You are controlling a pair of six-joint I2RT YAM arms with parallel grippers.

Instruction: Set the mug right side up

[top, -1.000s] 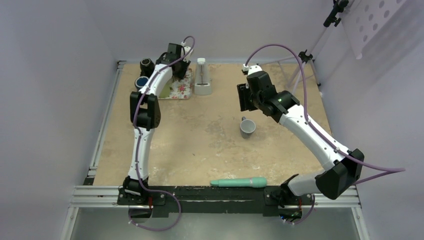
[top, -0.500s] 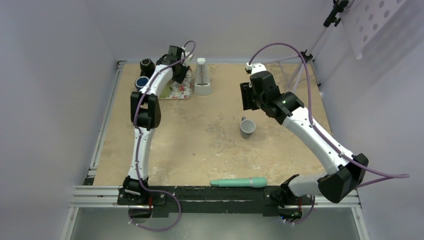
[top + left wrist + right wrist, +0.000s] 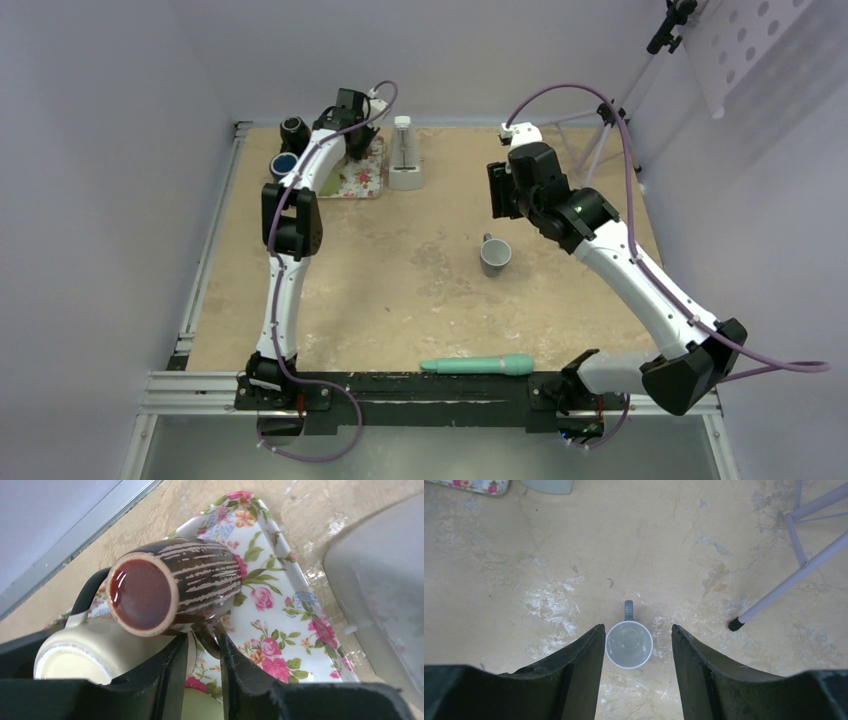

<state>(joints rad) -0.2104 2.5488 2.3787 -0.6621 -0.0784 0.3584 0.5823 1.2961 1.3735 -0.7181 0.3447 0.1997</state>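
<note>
Grey mug (image 3: 629,644) upright on table (image 3: 400,290), mouth up.
Right gripper (image 3: 638,630) spread open above, not touching; left gripper (image 3: 202,641) over floral tray (image 3: 290,605) beside upside-down striped mug (image 3: 200,580), grip indeterminate.

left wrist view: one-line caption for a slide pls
Brown striped mug upside down on a floral tray, left claw straddling a dark handle beneath it, cream mug alongside.

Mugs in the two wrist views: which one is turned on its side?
None; the brown streaked mug at the floral tray is upside down; the grey mug stands upright, mouth up.
</note>
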